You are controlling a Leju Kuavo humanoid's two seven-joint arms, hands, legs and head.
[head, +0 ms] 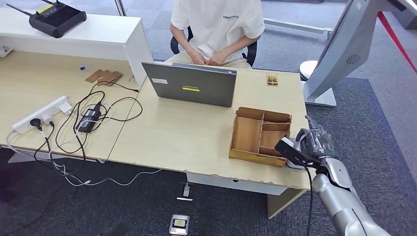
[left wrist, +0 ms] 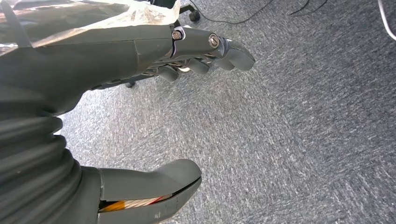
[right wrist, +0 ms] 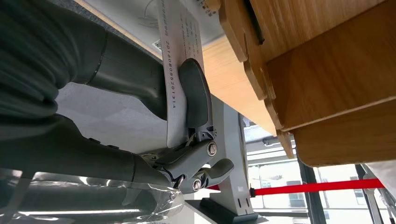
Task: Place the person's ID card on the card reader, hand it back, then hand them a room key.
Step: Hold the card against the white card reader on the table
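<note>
**Right hand pinched a card at the table's edge**

The right hand [head: 314, 142] sat at the table's [head: 196, 137] near right corner, just beside the wooden tray [head: 259, 135]. In the right wrist view its thumb [right wrist: 196, 95] pressed a white card [right wrist: 175, 56] printed with digits against the fingers behind it, so the card was held upright in a pinch close to the tray's wall. Whether the card rested on a reader could not be told.

The left hand [left wrist: 140, 60] hung over grey carpet [left wrist: 289, 130], fingers [left wrist: 233, 53] loosely extended and apart from the thumb [left wrist: 154, 186], holding nothing.

A person [head: 216, 29] in a white T-shirt sat on the far side of the table, hands together behind an open laptop [head: 192, 84]. A small card [head: 272, 79] lay on the table near the far right edge, well apart from the tray. To the left, a power strip [head: 42, 114] and tangled cables [head: 93, 123] lay on the adjoining table, and a black controller [head: 56, 18] rested on a white shelf [head: 98, 39].
</note>
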